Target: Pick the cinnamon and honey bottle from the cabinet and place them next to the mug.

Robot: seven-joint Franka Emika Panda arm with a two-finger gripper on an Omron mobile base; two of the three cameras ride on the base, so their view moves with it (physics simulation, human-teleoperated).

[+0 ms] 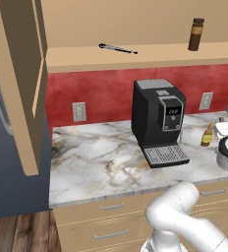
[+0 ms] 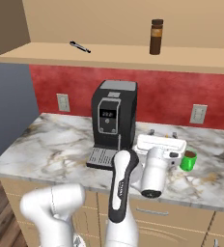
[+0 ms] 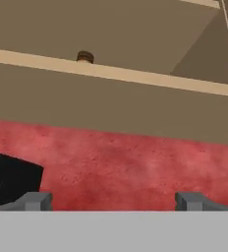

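Note:
The cinnamon [image 1: 196, 34] [image 2: 156, 36] stands upright on the right part of the open cabinet's shelf [image 1: 150, 56] [image 2: 114, 56]. In the hand view just its cap [image 3: 85, 57] peeks over the shelf edge. On the counter, right of the coffee machine, stands the honey bottle [image 1: 207, 135]. The green mug [image 2: 188, 160] sits on the counter at the right. My gripper [image 2: 163, 133] [image 3: 113, 202] is open and holds nothing. It hovers low over the counter between the machine and the mug, pointing at the red wall below the shelf.
A black coffee machine [image 1: 157, 120] [image 2: 113, 123] stands mid-counter, left of the gripper. A thin dark utensil [image 1: 117, 48] [image 2: 79, 46] lies on the shelf's left part. The cabinet door [image 1: 17, 83] hangs open at far left. Drawers [image 1: 111, 219] run below the marble counter [image 1: 91, 162].

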